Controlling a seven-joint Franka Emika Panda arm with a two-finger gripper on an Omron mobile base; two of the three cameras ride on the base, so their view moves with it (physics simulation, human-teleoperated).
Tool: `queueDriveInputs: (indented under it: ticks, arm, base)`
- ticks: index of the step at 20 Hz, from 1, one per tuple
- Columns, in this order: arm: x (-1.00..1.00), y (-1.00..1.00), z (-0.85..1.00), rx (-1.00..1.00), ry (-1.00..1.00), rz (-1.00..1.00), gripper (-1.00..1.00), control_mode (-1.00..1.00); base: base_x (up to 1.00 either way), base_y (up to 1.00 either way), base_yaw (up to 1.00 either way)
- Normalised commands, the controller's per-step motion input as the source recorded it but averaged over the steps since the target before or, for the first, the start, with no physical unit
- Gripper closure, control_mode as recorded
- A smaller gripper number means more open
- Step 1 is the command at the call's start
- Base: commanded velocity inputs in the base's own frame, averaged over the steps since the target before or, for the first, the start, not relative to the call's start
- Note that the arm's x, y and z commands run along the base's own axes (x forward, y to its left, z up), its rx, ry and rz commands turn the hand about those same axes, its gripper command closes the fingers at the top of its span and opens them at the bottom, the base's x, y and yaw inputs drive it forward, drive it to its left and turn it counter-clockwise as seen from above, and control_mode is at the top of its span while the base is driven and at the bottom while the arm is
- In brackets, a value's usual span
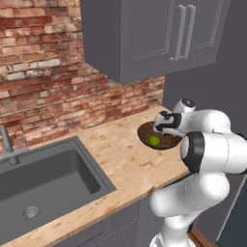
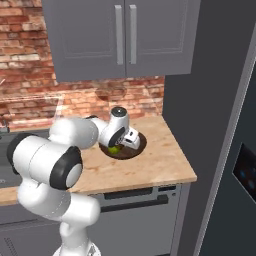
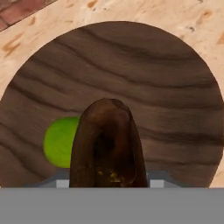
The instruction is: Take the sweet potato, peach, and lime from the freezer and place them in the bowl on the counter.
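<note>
Here the pincer (image 3: 107, 181) grips the sweet potato (image 3: 107, 144) over the bowl (image 3: 131, 70), beside the lime (image 3: 59, 141), ready to drop it.

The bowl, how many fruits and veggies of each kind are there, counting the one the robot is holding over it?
Lime lying in the bowl: 1
Sweet potato at the gripper, over the bowl: 1
Peach: 0
Total: 2

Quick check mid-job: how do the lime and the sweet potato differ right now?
The lime is bright green, smooth and round; the sweet potato is dark brown, elongated, with yellowish patches. The lime lies loose in the bowl; the sweet potato sits at the end effector. Both are over the bowl.
</note>
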Motion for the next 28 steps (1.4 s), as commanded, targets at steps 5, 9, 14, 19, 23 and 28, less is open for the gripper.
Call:
queueDriveInputs:
  ticks: [5, 9, 14, 19, 23, 28]
  arm:
    - [0.19, 0.01, -0.2, 0.0, -0.01, 0.0, 1.0, -1.0]
    - [0.15, 0.0, -0.17, 0.0, -0.03, 0.0, 1.0, -1.0]
    - [0.06, 0.0, -0.17, 0.0, -0.06, 0.0, 1.0, -1.0]
    - [0.07, 0.0, -0.22, 0.0, -0.03, 0.0, 1.0, -1.0]
    - [0.06, 0.08, -0.28, 0.0, 0.0, 0.0, -1.0, -1.0]
    - [0.19, 0.01, -0.05, 0.0, 0.01, 0.0, -1.0, -1.0]
  base:
    - [0.0, 0.0, 0.0]
    - [0.0, 0.0, 0.0]
    - [0.0, 0.0, 0.0]
    - [0.0, 0.0, 0.0]
    - [0.0, 0.0, 0.0]
    - [0.0, 0.0, 0.0]
